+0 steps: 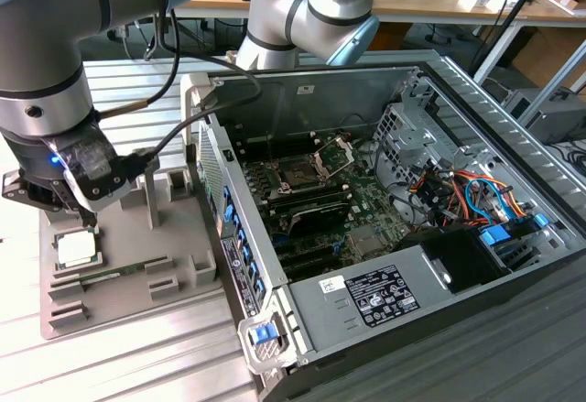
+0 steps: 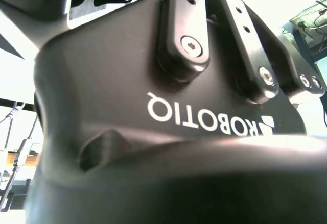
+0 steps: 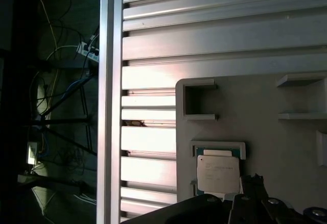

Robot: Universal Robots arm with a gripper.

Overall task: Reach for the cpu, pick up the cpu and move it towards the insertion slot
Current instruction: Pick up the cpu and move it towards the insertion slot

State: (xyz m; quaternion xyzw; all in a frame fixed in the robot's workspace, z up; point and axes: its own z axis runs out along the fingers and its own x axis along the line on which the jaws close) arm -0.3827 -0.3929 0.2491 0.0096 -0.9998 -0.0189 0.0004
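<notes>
The cpu (image 1: 76,249) is a flat square chip with a pale metal top, lying in a recess of a grey holder block (image 1: 174,237) at the exterior view's left. My gripper (image 1: 55,208) hangs just above and behind it, apart from it. In the first wrist view the cpu (image 3: 218,172) sits in its recess close to the gripper's dark body (image 3: 245,207). The second wrist view looks at the gripper's black housing (image 2: 168,106) from very near. The insertion slot (image 1: 298,175), dark with a silver frame, lies on the motherboard inside the open computer case.
A thin green memory stick (image 1: 101,277) lies on the holder block beside the cpu. The open computer case (image 1: 275,315) stands to the exterior view's right, with cables and a drive cage inside. Everything rests on a ribbed aluminium table (image 3: 225,35). A second arm segment (image 1: 311,8) reaches over the case.
</notes>
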